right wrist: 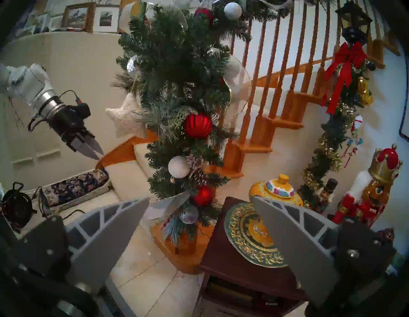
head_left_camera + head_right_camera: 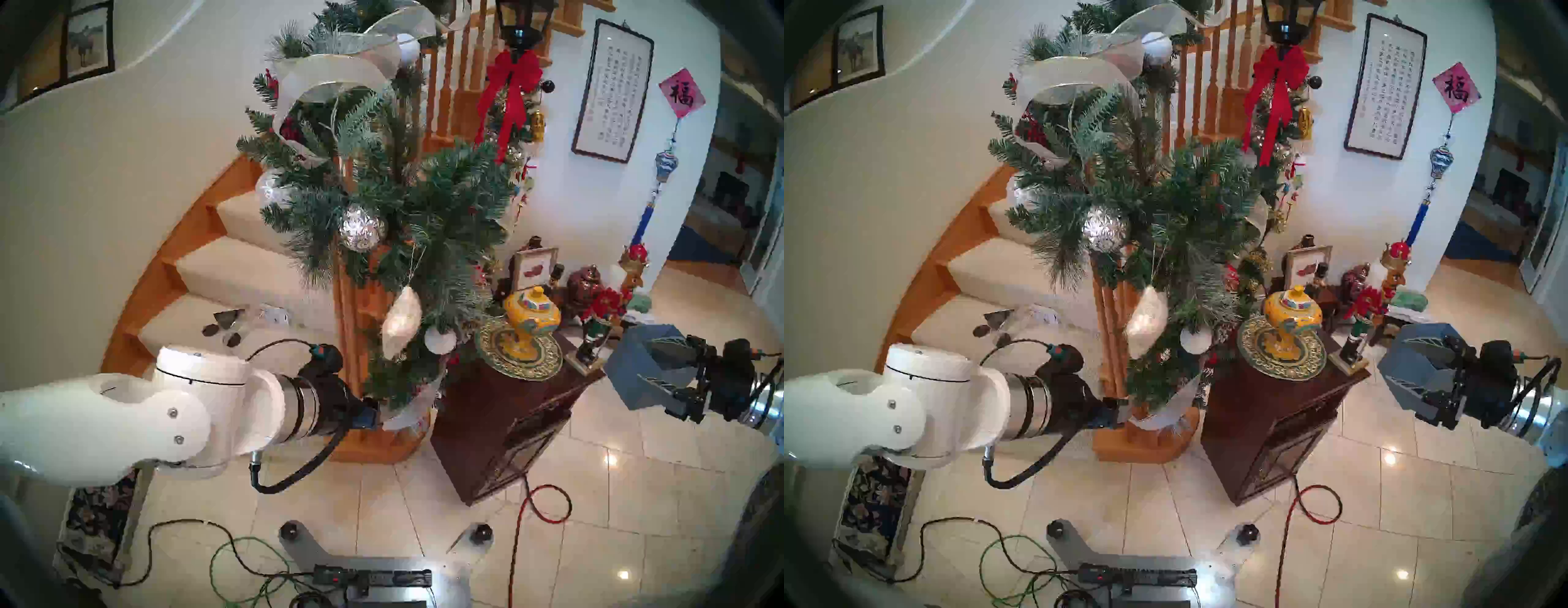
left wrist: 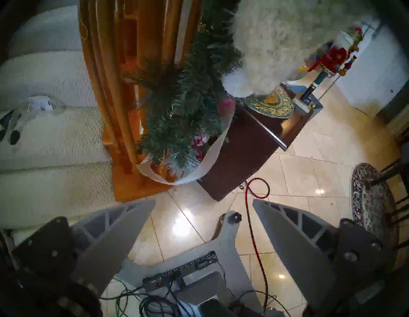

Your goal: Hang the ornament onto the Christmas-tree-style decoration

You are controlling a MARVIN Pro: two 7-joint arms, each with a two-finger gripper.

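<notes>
— Where do I have room on the left?

— Open air over the carpeted stairs [image 2: 254, 271], beside my left pincer [image 1: 97, 152], which hangs clear of everything with its fingers spread.

— And ahead of it?

— The garland [image 2: 382, 199] bulges out, the white star [image 2: 401, 322] dangling at its edge, the wooden post [image 2: 352, 305] behind. To the right, the crowded tabletop [image 2: 488, 399] blocks the approach.

Glossy cream floor tiles [image 2: 594, 488], carpeted curved stairs [image 2: 237, 271], dark wooden cabinet [image 2: 488, 416].
</notes>
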